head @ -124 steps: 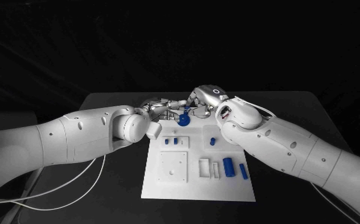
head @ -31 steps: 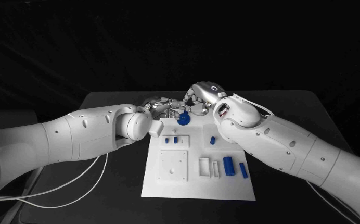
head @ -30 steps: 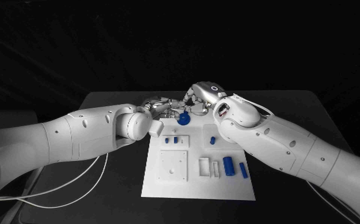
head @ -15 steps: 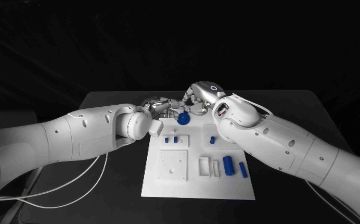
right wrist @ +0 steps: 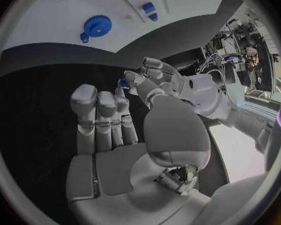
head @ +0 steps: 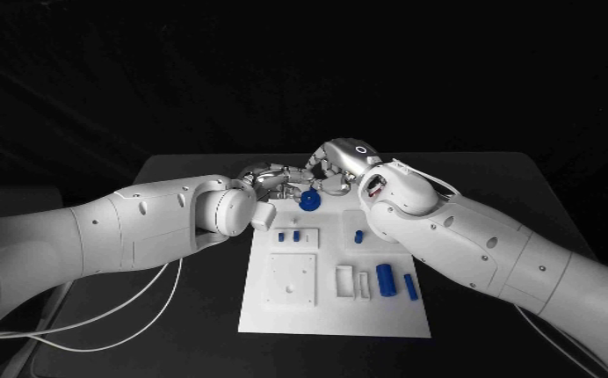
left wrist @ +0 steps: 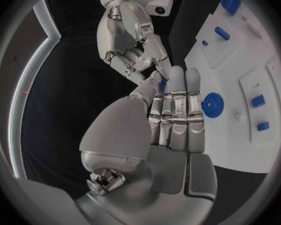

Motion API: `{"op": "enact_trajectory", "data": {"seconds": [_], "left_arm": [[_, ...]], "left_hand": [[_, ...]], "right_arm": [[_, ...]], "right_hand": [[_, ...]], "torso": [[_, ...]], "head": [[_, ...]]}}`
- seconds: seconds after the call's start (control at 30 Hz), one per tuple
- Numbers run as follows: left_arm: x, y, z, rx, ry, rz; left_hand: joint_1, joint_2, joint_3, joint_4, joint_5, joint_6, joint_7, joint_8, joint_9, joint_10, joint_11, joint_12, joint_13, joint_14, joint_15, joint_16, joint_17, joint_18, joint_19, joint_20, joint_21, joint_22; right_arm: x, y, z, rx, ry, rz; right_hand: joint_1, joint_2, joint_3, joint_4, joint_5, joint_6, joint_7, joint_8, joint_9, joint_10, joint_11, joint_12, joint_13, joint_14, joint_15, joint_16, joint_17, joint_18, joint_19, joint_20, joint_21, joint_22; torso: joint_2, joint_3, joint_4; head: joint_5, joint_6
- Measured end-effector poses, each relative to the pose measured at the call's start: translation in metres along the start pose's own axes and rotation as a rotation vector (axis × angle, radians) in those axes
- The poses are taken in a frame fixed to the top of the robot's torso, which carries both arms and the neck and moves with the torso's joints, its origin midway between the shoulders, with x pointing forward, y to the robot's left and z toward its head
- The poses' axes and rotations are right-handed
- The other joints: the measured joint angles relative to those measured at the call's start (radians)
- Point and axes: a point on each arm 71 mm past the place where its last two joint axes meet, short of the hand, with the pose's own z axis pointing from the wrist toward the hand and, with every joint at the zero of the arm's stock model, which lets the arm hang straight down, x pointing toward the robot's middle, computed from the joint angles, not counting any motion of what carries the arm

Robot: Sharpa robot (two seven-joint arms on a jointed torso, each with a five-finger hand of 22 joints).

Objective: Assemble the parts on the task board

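The white task board [head: 332,308] lies in the middle of the table. A blue gear [head: 308,199] sits at its far end, near both hands, and is also seen in the left wrist view [left wrist: 213,104] and the right wrist view [right wrist: 97,26]. My left hand [head: 270,178] pinches a small blue part [right wrist: 123,82] between thumb and fingertips; a sliver of that part [left wrist: 163,85] shows in its own wrist view. My right hand [head: 333,170] hovers just opposite, fingers half bent and holding nothing, its fingertips [left wrist: 148,61] close to the left hand's.
Two small blue pegs [head: 290,238] stand in a raised block on the board, and another peg [head: 358,237] stands to their right. Two blue cylinders [head: 385,276] lie near the front right. Both forearms cross the table's sides.
Both hands have stayed together over the far end of the board, with only slight shifts of the fingers. The gear and the other parts have not moved.
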Motion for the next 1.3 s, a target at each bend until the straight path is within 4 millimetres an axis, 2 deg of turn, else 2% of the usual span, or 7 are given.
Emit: {"op": "enact_trajectory", "data": {"seconds": [0.53, 0.67, 0.8, 1.0, 1.3], "left_arm": [[-0.005, -0.001, -0.001, 0.008, -0.006, 0.001], [-0.010, -0.002, -0.002, 0.015, -0.016, 0.009], [-0.017, -0.004, -0.003, 0.037, -0.026, 0.048], [-0.034, -0.011, -0.005, 0.109, -0.045, 0.198], [-0.057, -0.024, -0.006, 0.236, -0.055, 0.534]], "left_hand": [[-0.001, 0.009, -0.004, -0.013, 0.004, 0.005, 0.002, 0.000, -0.002, 0.003, 0.004, 0.000, -0.001, 0.000, 0.000, 0.000, 0.007, 0.000, 0.000, 0.000, 0.008, 0.012], [-0.004, 0.014, -0.004, -0.013, 0.003, 0.005, 0.002, -0.001, -0.003, 0.003, 0.004, -0.003, -0.001, 0.002, -0.002, 0.000, 0.008, -0.001, 0.000, 0.000, 0.008, 0.015], [-0.004, 0.014, -0.004, -0.013, 0.003, 0.005, 0.002, -0.001, -0.003, 0.006, 0.002, -0.003, 0.000, 0.004, -0.004, 0.000, 0.009, -0.001, 0.000, 0.000, 0.008, 0.015], [-0.004, 0.014, -0.001, -0.024, 0.003, 0.005, 0.002, -0.001, -0.002, 0.006, 0.001, -0.004, 0.000, 0.004, -0.004, 0.000, 0.012, -0.001, 0.000, 0.000, 0.008, 0.020], [0.000, 0.018, -0.005, -0.039, 0.003, 0.005, 0.002, -0.001, -0.002, 0.005, 0.002, -0.003, -0.001, 0.004, -0.004, 0.000, 0.020, -0.001, 0.000, 0.000, 0.008, 0.037]], "right_arm": [[-0.003, -0.006, -0.008, 0.004, -0.032, 0.015], [-0.010, -0.013, -0.013, 0.016, -0.056, 0.031], [-0.022, -0.023, -0.019, 0.034, -0.088, 0.048], [-0.043, -0.049, -0.034, 0.083, -0.134, 0.069], [-0.084, -0.092, -0.058, 0.183, -0.229, 0.135]], "right_hand": [[0.004, -0.004, -0.006, -0.005, 0.019, -0.013, 0.005, 0.000, 0.000, -0.007, 0.007, -0.005, -0.019, -0.003, 0.003, -0.004, -0.008, 0.000, 0.000, 0.000, -0.016, 0.000], [0.004, -0.004, -0.006, -0.005, 0.027, -0.013, 0.005, 0.000, 0.000, -0.007, 0.007, -0.005, -0.020, -0.003, 0.003, -0.004, -0.009, 0.000, 0.000, 0.000, -0.016, 0.000], [0.004, -0.004, -0.001, -0.010, 0.037, -0.013, 0.005, 0.000, 0.000, -0.007, 0.007, -0.004, -0.023, -0.003, 0.003, -0.004, -0.011, 0.000, 0.000, 0.000, -0.016, 0.000], [0.000, -0.008, 0.004, -0.015, 0.047, -0.013, 0.005, 0.000, 0.000, -0.007, 0.007, -0.004, -0.025, -0.003, 0.003, -0.004, -0.011, 0.000, 0.000, 0.000, -0.016, 0.000], [0.000, -0.008, 0.010, -0.015, 0.055, -0.013, 0.005, 0.000, 0.000, -0.007, 0.007, -0.004, -0.028, -0.003, 0.003, -0.004, -0.012, 0.000, 0.000, 0.000, -0.016, 0.000]], "torso": [[0.000, 0.0012, 0.0021], [0.000, 0.0007, 0.0022], [0.000, 0.0001, 0.0016], [-0.002, 0.0000, -0.0023], [-0.010, 0.0001, -0.0099]], "head": [[0.002, -0.002], [0.004, -0.002], [0.007, -0.001], [0.011, 0.002], [0.025, 0.001]]}}
